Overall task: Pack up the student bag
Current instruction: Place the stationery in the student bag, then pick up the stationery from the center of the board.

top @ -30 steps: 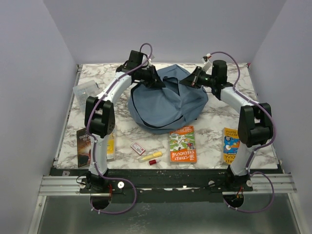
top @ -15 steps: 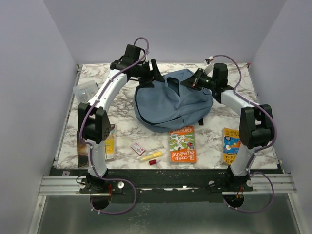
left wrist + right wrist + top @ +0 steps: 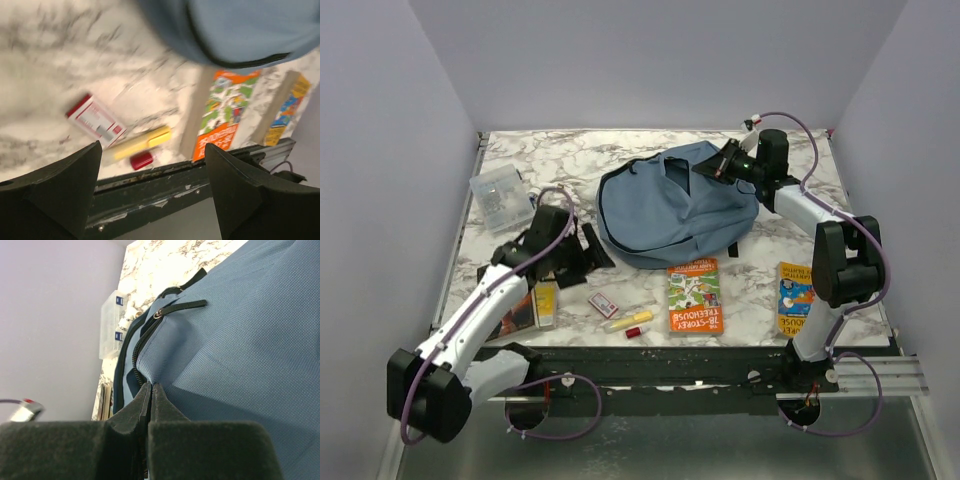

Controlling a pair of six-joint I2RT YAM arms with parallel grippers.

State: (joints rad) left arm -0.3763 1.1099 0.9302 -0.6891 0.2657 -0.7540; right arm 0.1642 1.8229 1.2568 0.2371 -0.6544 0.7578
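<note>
Pinching a fold of the student bag (image 3: pixel 240 340) beside its zipper, the right gripper (image 3: pixel 720 166) had its jaws pressed together on the blue cloth at the bag's one o'clock edge. The bag lay on the marble table (image 3: pixel 560 160), toward twelve o'clock of its middle. The left gripper (image 3: pixel 590 247) hung at the bag's eight o'clock, jaws spread wide and empty.

To do this step well, I judged, the right arm should raise that fold so the mouth gaped. The left should take a small item first, the yellow marker (image 3: pixel 142 142) or the red-and-white box (image 3: pixel 96 122), approaching square to its long side.

The left wrist view showed those two and the orange book (image 3: pixel 217 117) close up, though blurred. Only the right wrist view showed the zipper pull (image 3: pixel 182 305) just beside the pinch. How far the zipper stood open could not be told. Only the overhead view showed both arms together.
</note>
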